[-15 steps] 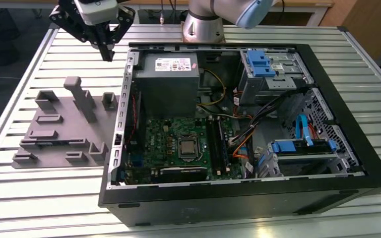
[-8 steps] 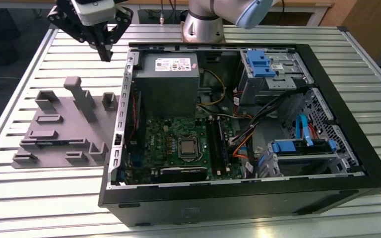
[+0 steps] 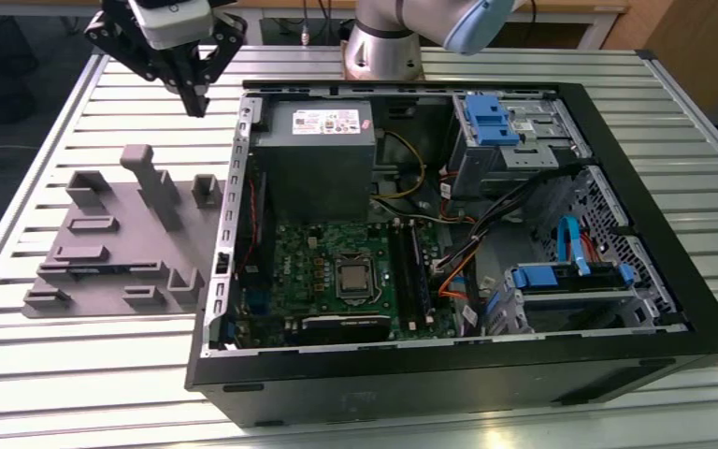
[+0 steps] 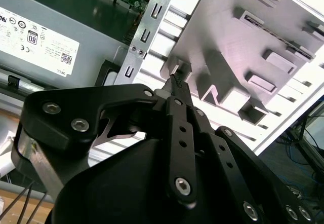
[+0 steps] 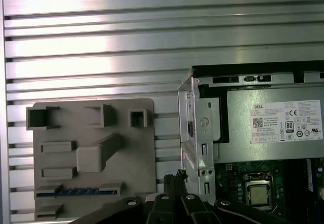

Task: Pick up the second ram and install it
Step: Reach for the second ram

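Your end effector (image 3: 194, 103) has its fingers pressed together with nothing between them. It hangs over the table (image 3: 85, 374), just off the far corner of the open case (image 3: 459, 374) on the exterior view's left. In the first wrist view the closed tips sit over the strip between the case wall and the grey holder (image 5: 126, 163). The ram (image 5: 76, 192) stands on edge in a long slot of that holder and shows as a thin bluish line. It is apart from the end effector, with holder surface between them.
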Motion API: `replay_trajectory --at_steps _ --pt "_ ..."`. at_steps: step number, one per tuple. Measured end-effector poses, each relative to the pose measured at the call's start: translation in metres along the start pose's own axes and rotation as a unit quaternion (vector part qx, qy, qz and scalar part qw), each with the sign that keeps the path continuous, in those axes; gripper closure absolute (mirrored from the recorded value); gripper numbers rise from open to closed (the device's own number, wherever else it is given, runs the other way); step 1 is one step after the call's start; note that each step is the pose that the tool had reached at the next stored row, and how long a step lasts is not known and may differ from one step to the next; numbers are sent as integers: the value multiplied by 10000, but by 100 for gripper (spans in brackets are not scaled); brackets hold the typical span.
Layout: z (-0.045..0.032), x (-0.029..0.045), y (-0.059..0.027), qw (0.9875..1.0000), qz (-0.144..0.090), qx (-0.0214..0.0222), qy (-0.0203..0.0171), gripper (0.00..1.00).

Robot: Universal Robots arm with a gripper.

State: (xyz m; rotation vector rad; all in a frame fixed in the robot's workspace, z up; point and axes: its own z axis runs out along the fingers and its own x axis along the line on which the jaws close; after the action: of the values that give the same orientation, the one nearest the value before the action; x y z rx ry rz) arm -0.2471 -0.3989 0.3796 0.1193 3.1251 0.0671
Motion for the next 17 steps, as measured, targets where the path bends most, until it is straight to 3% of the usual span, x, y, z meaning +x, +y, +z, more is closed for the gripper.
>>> replay_trajectory --at_steps 17 --pt "10 66 -5 10000 0 0 2 89"
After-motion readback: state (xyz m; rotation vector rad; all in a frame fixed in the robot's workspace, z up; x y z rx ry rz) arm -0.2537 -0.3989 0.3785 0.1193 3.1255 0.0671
